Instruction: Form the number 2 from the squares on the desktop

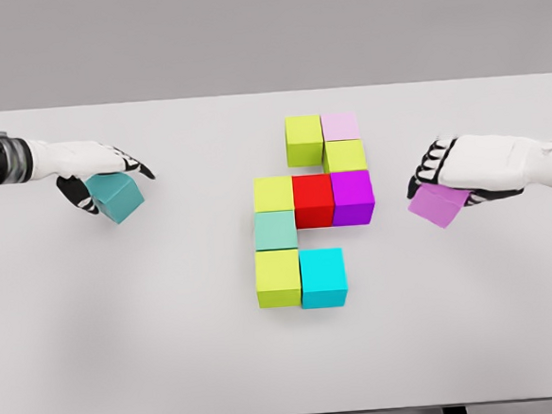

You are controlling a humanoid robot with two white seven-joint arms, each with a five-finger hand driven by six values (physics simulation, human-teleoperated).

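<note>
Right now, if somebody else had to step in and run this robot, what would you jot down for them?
Left hand: open around a teal block, far left of the table.
Right hand: shut on a violet block, far right.
Done: nine blocks sit together mid-table: lime and pink on top, red in the middle row, cyan at the bottom.
Left: top and bottom rows look one block short; the two blocks at the hands probably go there.

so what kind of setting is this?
Likely a simulated tabletop test scene: bare white table, plain grey backdrop, coloured cubes like the red cube, nothing domestic around.
</note>
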